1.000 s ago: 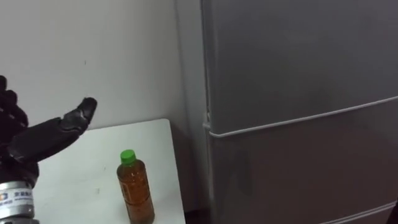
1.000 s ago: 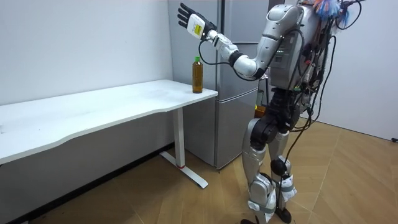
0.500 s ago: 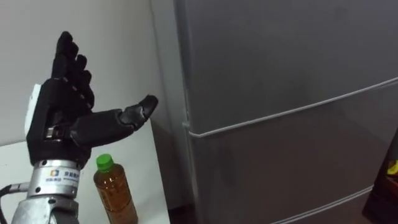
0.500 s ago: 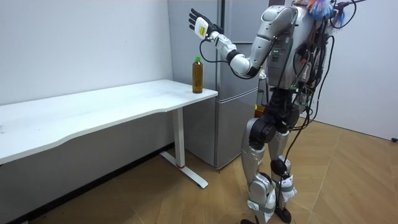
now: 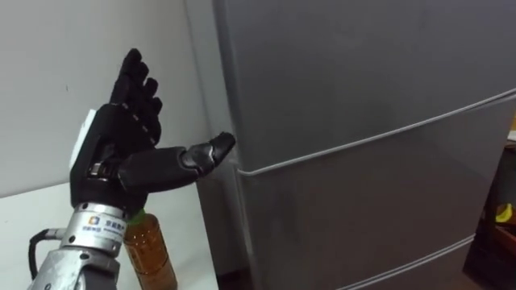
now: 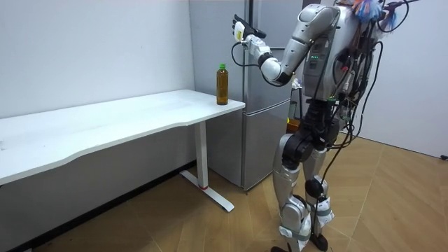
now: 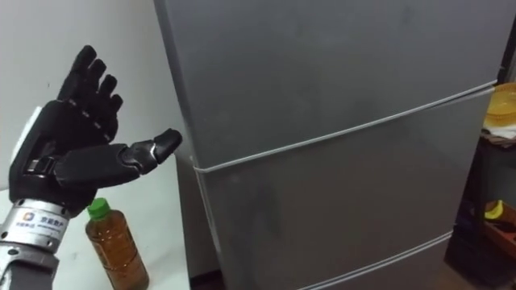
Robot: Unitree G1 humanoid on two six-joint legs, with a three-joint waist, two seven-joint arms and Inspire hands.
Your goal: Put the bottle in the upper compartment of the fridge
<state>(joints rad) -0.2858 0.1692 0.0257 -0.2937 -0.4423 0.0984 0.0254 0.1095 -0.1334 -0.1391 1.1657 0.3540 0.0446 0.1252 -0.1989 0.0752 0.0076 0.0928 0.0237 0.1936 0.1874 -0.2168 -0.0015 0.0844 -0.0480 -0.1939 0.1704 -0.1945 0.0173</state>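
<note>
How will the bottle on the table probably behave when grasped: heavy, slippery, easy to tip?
The bottle looks nearly full of amber liquid, so it is probably heavy for its size. Tall, narrow and upright near the end of the table, it may tip if pushed sideways. Its smooth wall could be slippery.

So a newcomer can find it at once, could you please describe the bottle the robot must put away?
Find the tall grey fridge against the wall; a long white table ends beside it. On the table corner nearest the fridge stands the bottle, upright. Its amber contents and green cap mark it out from the white and grey around it.
</note>
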